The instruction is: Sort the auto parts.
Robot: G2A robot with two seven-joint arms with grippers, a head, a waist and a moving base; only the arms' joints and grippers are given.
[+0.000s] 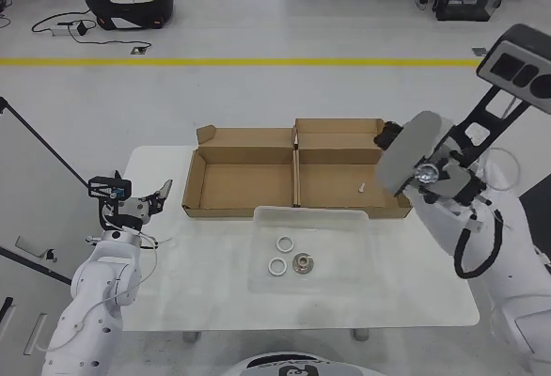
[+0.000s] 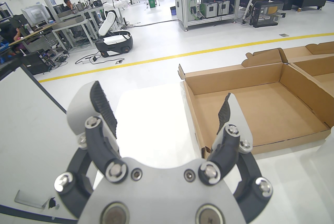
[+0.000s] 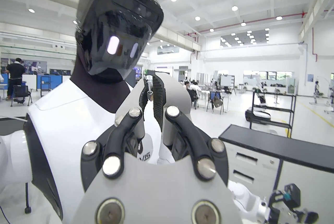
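Note:
A clear plastic tray (image 1: 309, 214) at the table's middle holds two white rings (image 1: 283, 243) (image 1: 276, 266) and a round metal part (image 1: 303, 263). Behind it lie two cardboard boxes, one left and one right; a small white part (image 1: 362, 187) lies in the right one. My right gripper (image 1: 429, 173) is raised beside the right box's right end, turned upward, shut on a small threaded metal bolt (image 3: 149, 86). My left gripper (image 2: 162, 90) stands open with nothing in it over the table's left edge, left of the boxes (image 2: 261, 110).
The white table (image 1: 191, 273) has bare room left of the tray and along its front. A white board (image 1: 22, 179) leans beside the table's left side. The boxes' flaps (image 1: 247, 136) stand open at the back.

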